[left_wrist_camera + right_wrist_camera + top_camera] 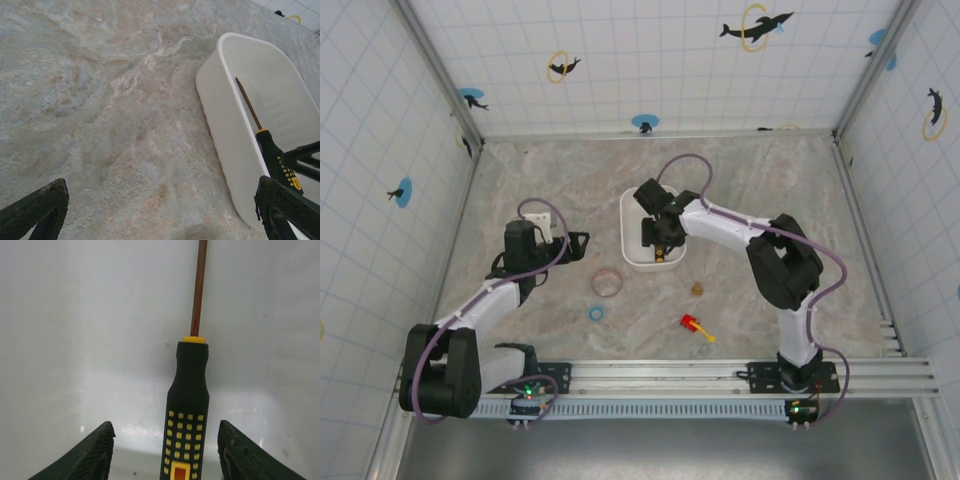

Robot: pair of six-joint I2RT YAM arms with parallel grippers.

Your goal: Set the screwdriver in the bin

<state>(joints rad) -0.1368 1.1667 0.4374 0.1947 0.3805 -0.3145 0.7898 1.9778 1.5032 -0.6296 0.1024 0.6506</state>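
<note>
Spread wide, the right gripper sits low in the white rectangular plastic bin. Its two dark textured fingers are parted to either side of the slim screwdriver, which has a black handle studded with yellow squares and a thin coppery shaft. White plastic shows between each finger and the handle, so neither pad touches the tool. The screwdriver lies inside the bin along its length, handle toward the near end and shaft pointing to the far end. From the left wrist camera, the shaft runs close by the long wall on that side. Seen from above, the right arm reaches in from the right side of the marbled grey-and-tan table and bends over the bin, which sits near the table's middle. The left gripper hovers over bare tabletop just left of the bin, its black fingers likewise apart and holding nothing. Nearer the arm bases lie a clear round ring, a small blue ring, a small brown piece and a stubby red-and-yellow object, all outside the bin. White tiled walls printed with dolphins enclose the workspace.
</note>
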